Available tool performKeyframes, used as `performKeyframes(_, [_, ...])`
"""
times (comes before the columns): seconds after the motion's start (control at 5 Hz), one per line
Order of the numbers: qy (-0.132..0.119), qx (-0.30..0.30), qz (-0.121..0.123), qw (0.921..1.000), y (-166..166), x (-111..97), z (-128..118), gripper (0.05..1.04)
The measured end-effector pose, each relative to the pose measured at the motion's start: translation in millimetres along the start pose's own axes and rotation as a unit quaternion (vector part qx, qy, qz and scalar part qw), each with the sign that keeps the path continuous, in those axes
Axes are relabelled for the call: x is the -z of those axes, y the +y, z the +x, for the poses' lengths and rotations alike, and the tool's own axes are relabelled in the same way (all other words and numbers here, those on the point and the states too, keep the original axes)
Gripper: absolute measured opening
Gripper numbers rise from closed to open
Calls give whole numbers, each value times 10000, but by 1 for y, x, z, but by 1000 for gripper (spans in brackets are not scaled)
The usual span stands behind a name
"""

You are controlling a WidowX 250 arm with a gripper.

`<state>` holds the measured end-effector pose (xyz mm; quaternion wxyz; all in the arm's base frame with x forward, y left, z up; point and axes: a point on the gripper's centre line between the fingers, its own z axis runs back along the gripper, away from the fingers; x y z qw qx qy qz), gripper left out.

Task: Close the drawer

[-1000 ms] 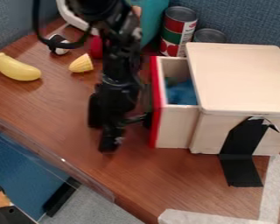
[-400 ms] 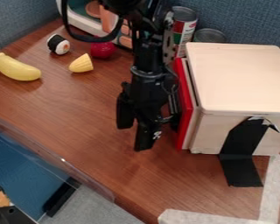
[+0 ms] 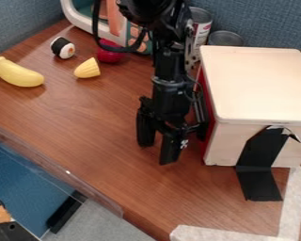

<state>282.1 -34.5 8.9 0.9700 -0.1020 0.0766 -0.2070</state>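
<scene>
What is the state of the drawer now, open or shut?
The drawer looks shut: its red front lies against the wooden box, with no gap visible between them.

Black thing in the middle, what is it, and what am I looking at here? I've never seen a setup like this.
It's a robot arm, coming in from the top edge. A fixed camera looks down at a slant on the table. The gripper, its jaws apart and holding nothing I can see, is beside a wooden box. The box's red-fronted drawer looks shut or nearly so. On the picture's left lie a toy banana, sushi roll, yellow piece and red toy. Two cans stand beyond the box.
</scene>
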Motion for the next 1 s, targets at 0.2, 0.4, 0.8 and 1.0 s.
performKeyframes(0.2, [121, -47, -143, 9998, 2, 1, 8, 1000])
performKeyframes(0.4, [113, -181, -210, 9996, 3, -3, 4, 1000])
performKeyframes(0.8, [-1333, -1705, 672, 9740, 41, -81, -63, 999])
performKeyframes(1.0, [-1592, -2065, 576, 9637, 43, -117, -98, 999])
